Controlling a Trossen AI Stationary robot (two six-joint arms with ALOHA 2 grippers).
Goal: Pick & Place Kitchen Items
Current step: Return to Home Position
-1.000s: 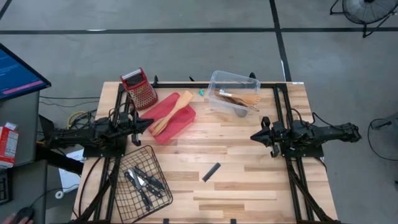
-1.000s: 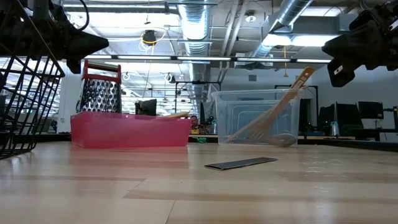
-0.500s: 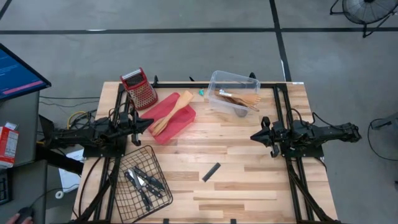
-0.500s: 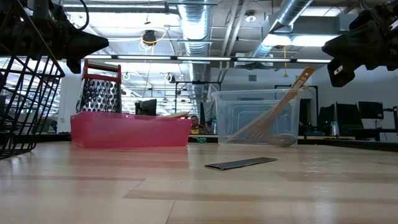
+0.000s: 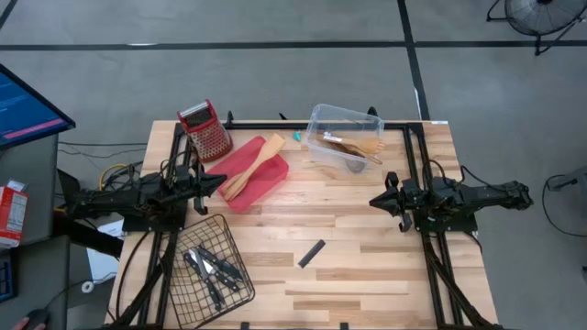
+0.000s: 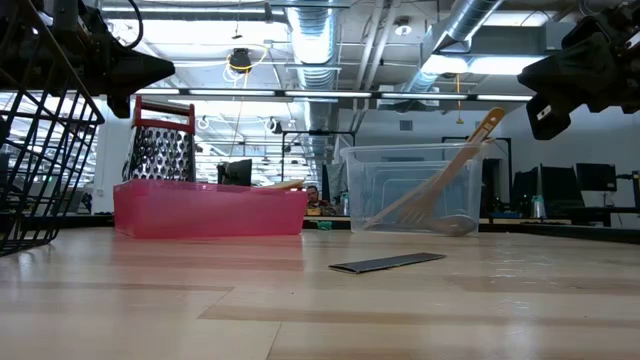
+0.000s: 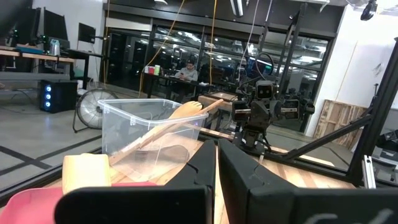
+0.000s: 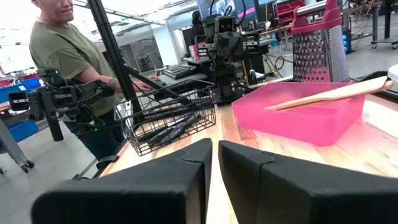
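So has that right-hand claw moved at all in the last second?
No. Seen from above, the right gripper keeps the same spot relative to the dark strip lying on the table.

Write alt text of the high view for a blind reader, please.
Both arms are parked at the sides of a wooden table, left gripper shut and right gripper slightly open, both empty. A red bin and a clear bin hold wooden utensils, a wire basket holds knives; a grater and dark strip sit loose.

Wire basket [image 6: 45,160] cut by low view's left edge; knives [image 5: 213,268] inside overlap, count unclear from above.
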